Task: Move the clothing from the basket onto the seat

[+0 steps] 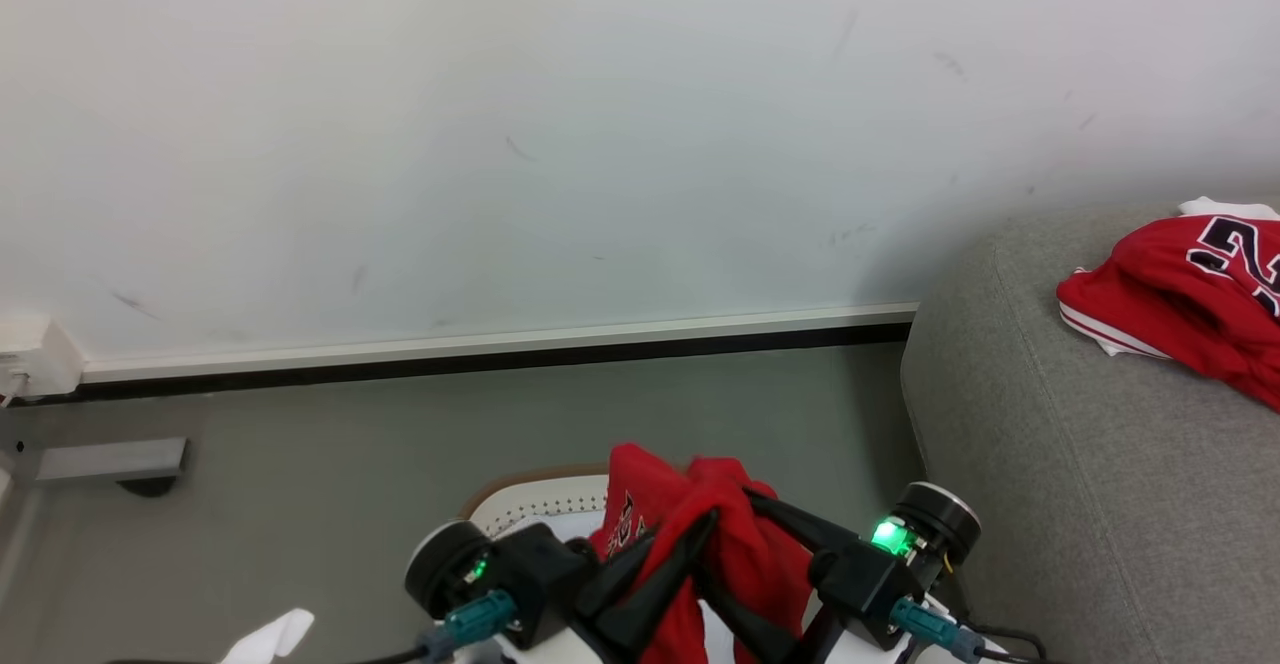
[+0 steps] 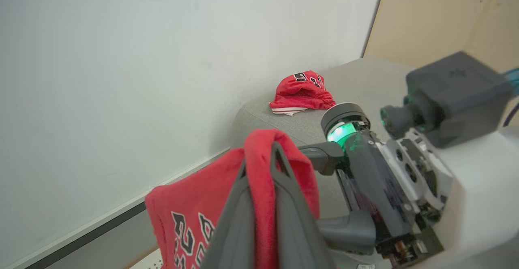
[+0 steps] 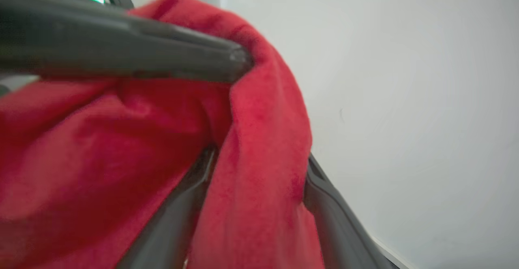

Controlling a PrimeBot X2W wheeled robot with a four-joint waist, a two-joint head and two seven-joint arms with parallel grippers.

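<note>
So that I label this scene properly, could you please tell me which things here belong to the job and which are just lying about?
Job: garment in shut left claw; jersey on seat; basket.
Lying about: white scrap; wall box; grey bracket.

The left gripper (image 1: 700, 529) is clamped on the clothing (image 1: 650, 489), fingers angled inward. The right gripper (image 1: 735, 559) is held wide open, its fingers spread around the same fabric.
</note>
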